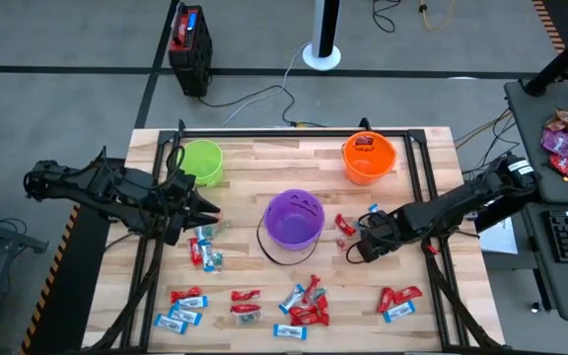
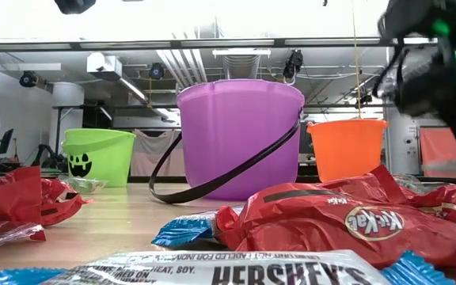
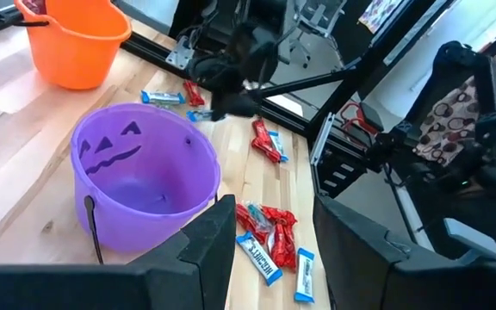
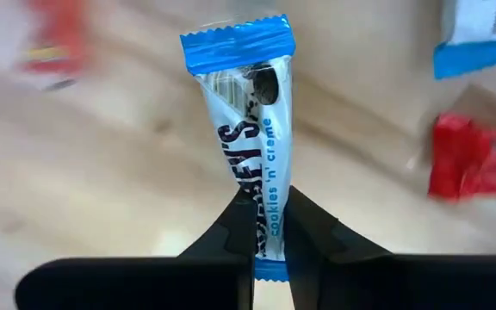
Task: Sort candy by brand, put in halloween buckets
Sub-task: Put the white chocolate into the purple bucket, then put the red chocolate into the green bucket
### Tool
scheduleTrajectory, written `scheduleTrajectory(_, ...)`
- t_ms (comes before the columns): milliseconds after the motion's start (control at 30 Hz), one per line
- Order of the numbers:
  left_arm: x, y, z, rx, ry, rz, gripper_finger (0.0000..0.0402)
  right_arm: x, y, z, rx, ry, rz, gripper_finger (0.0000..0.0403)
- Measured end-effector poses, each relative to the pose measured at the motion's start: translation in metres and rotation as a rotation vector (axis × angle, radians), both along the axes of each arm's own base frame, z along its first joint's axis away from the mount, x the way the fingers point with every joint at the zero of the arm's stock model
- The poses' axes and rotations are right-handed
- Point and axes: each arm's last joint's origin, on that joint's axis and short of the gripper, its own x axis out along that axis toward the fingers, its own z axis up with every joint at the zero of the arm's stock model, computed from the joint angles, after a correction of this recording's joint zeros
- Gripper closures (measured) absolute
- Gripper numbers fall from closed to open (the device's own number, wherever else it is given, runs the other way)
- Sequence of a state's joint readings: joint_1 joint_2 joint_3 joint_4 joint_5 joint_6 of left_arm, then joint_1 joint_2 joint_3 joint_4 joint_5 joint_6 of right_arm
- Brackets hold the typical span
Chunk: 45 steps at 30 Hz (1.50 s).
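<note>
- Wooden plank table (image 1: 264,158) fills the frame under a black rail surround, grey floor all round it, with a black and red box (image 1: 189,35) standing on that floor well beyond the claws.
- Three halloween buckets sit ahead of the claws: the purple bucket (image 1: 294,218) between the two arms, smooth moulded plastic with a carved face and thin black handle; the orange bucket (image 1: 368,156) just beyond the right gripper; the green bucket (image 1: 200,161) next to the left gripper.
- Left gripper (image 1: 203,209) waits, fingers spread, nothing between them, a few candies just below it.
- Right gripper (image 4: 269,228) is pressed together, pinching a blue and white bar (image 4: 248,112) near its lower end!
- That bar looks feather-light, its crinkly wrapper slick; I'd judge an end grip lets it swing, mid-body holds better.
- Loose candy (image 1: 304,306), red wrappers and light blue ones, lies scattered on the near side of both claws.
</note>
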State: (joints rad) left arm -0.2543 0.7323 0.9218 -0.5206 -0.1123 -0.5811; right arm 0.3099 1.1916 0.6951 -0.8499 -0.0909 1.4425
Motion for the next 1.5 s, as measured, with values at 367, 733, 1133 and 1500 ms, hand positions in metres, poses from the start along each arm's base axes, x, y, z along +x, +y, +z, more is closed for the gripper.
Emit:
scheduleTrajectory(367,0.008,-0.002,-0.004,0.081,0.018,-0.035,0.026,0.057,0.006,0.114,-0.167,-0.692,0.046,0.0372)
scheduleTrajectory(733,0.021,-0.008,0.005,-0.051,-0.076,-0.061,0.026,0.142,-0.003,0.128,-0.627,-0.717,0.236,0.0333)
scheduleTrajectory(1133,0.038,-0.037,-0.011,-0.22,0.079,-0.219,0.026,0.145,-0.037,0.13,-0.486,-0.524,0.493,0.0213)
scheduleTrajectory(1500,0.053,-0.117,-0.086,-0.075,0.524,-0.203,0.026,0.096,-0.065,0.169,-0.604,-0.587,0.554,0.0197)
